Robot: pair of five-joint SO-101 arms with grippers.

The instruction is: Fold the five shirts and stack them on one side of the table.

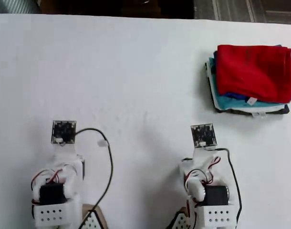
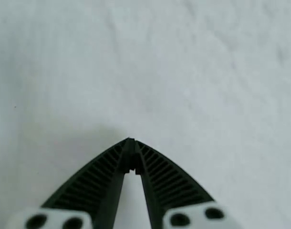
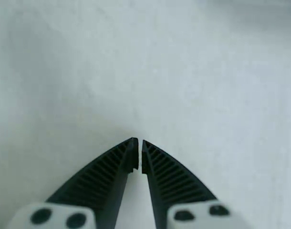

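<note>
Shirts (image 1: 254,78) sit folded in one stack on the table (image 1: 136,71), left fingers (image 2: 100,179) and right fingers (image 3: 107,177) both together.

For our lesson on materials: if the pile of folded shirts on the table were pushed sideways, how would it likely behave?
The stack of shirts is soft cloth, so it would probably bunch rather than slide as one block. Its layers sit unevenly, so the red shirt on top might shear off first. Low and wide, it seems unlikely to tip.
</note>
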